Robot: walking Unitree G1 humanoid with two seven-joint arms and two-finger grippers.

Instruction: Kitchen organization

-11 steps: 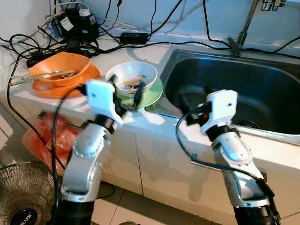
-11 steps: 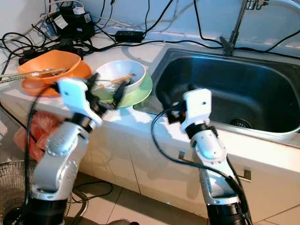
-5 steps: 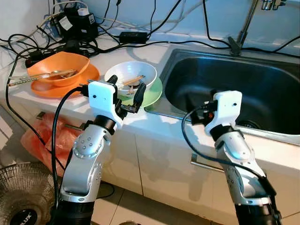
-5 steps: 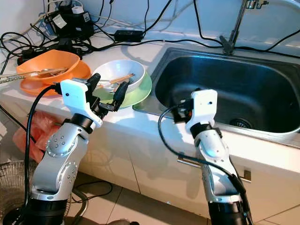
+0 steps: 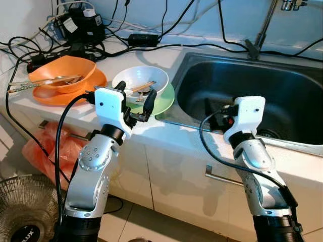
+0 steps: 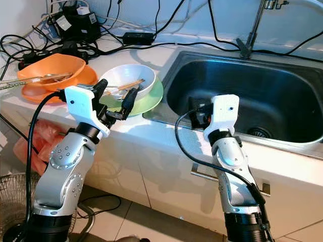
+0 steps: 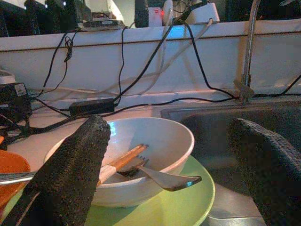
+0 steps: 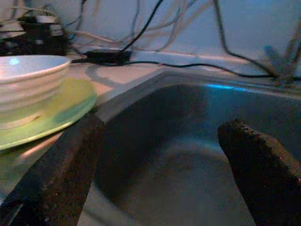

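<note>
White bowl sits on green plate just beside the sink's left rim, chopsticks and spoon inside. Left gripper hovers at the bowl's near side, fingers spread wide, empty. Right gripper over the sink's front edge, fingers wide apart, empty. Orange bowl further from the sink.

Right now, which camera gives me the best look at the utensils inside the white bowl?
The left wrist view: the utensils fill its middle, a wooden-handled piece and a metal one lying in the white bowl between the left gripper's open jaws. Both eye views show them small and from above. The right wrist view catches the bowl's outer wall alone.
</note>
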